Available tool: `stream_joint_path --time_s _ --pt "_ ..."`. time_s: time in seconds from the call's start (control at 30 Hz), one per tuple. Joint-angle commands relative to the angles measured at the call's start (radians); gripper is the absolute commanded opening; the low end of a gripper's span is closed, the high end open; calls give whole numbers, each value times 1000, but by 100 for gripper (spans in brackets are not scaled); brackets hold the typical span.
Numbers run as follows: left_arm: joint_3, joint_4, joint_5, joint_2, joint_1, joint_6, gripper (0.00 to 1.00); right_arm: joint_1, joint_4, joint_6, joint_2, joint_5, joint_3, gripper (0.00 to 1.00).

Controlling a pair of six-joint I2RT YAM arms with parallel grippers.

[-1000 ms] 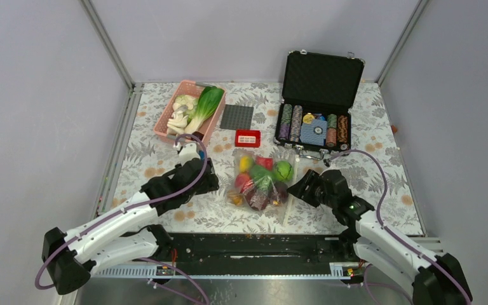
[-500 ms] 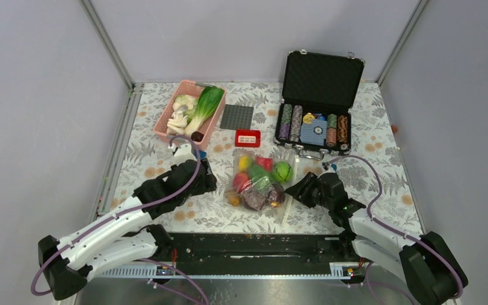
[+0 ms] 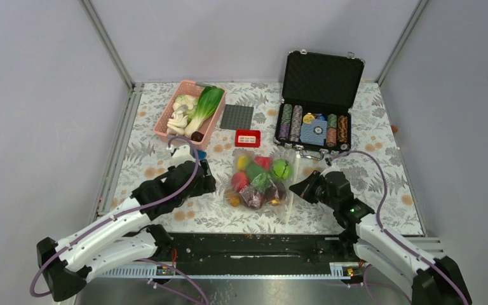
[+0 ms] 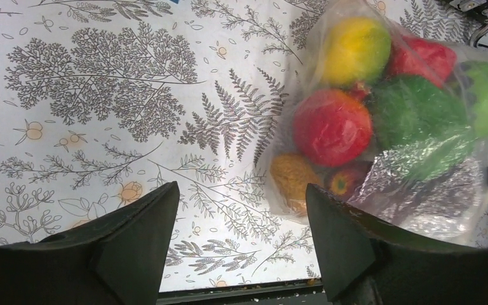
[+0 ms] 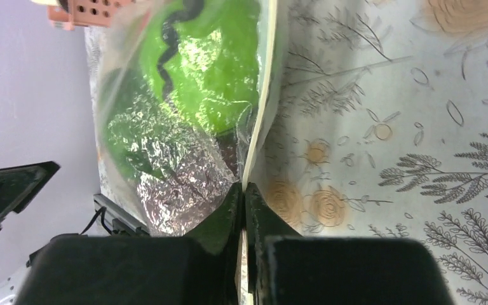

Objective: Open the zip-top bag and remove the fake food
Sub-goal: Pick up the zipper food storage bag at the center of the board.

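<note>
So the zip-top bag (image 3: 260,179) is lying flat on the flowery table (image 3: 159,162), pretty much dead centre, just on the near side of a little red box (image 3: 248,138) and near-left of the open poker-chip case (image 3: 314,127). Some fake food (image 3: 256,183) is inside it in a lump. From the left wrist view I can pick out a yellow lemon (image 4: 356,47) at the far end, a red apple (image 4: 332,127) nearer, and some crinkly foil-looking stuff at the near end. The right wrist view shows a bright green melon (image 5: 210,57) with a black squiggle. The right gripper (image 5: 243,189) is at the bag's right side with its jaws pinched together on the pale strip along that edge. The strip runs straight into the gap between the fingers. The left gripper (image 4: 241,194) hovers above the table on the bag's left side with its jaws spread wide and nothing between them but tablecloth. Its right finger is higher than the bag's near-left corner and doesn't touch it. Far left there's a pink basket (image 3: 168,130) with a bok choy (image 3: 204,107) in it.
</note>
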Motion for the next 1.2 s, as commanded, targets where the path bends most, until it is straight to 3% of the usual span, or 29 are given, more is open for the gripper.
stream_joint_path --time_s 0.0,0.13,0.4,0.67,0.83,1.0,1.17 --pt "37 -23 -28 -30 3 -1 75 -2 -291 -175 -127 64 192 0" --pt "66 -31 -27 -42 3 12 76 -3 -484 -311 -130 80 393 0" --pt "138 -68 -5 -66 2 61 78 -2 -728 -535 72 -33 767 0" --pt "144 -60 -7 -201 2 135 83 16 -972 -753 289 -153 1060 0" --pt "106 -20 6 -294 2 181 85 139 -1094 -895 373 -69 1113 0" --pt "61 28 -2 -346 3 221 85 286 -1092 -994 370 -58 1096 0" --pt "-26 172 102 -408 3 337 86 362 -1071 -1116 300 -52 1047 0"
